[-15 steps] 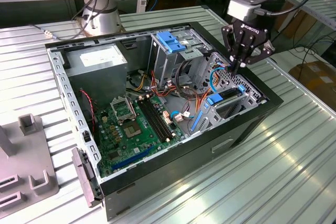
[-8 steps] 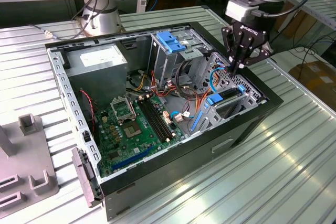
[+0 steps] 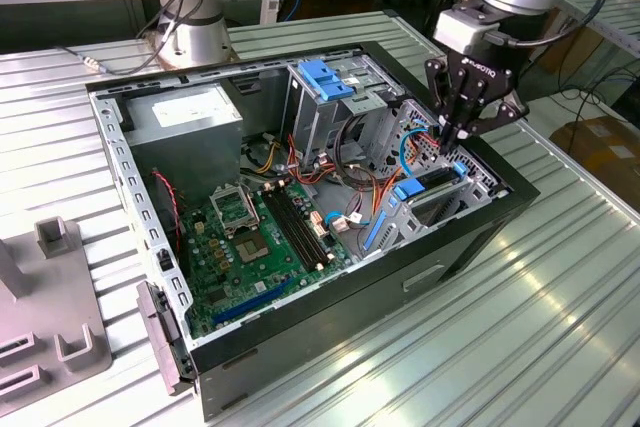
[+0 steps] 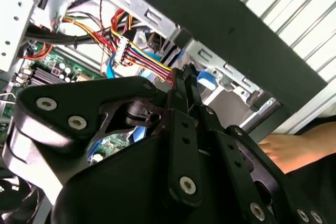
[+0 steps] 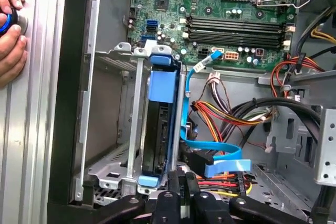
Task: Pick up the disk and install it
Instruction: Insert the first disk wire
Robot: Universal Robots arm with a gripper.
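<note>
The disk (image 5: 157, 129) stands on edge in a metal bay at the front corner of the open computer case (image 3: 480, 237), dark body between blue plastic rails. In the exterior view the disk (image 3: 435, 183) lies at the exterior view's right, its blue tabs showing. My gripper (image 3: 453, 137) hangs just above it among the coloured cables, fingers nearly shut. The nearly shut gripper (image 5: 182, 179) tips sit by the disk's end and a blue flat cable (image 5: 223, 163) in the first wrist view. The gripper (image 4: 184, 74) points at a bundle of red and yellow wires (image 4: 142, 56) in the second wrist view.
Inside the case are a green motherboard (image 3: 250, 237), a grey power-supply box (image 3: 185, 112) and a drive cage with a blue handle (image 3: 325, 82). A person's hand (image 5: 10, 24) rests on the table beside the case. A grey fixture (image 3: 50, 327) stands at the exterior view's left.
</note>
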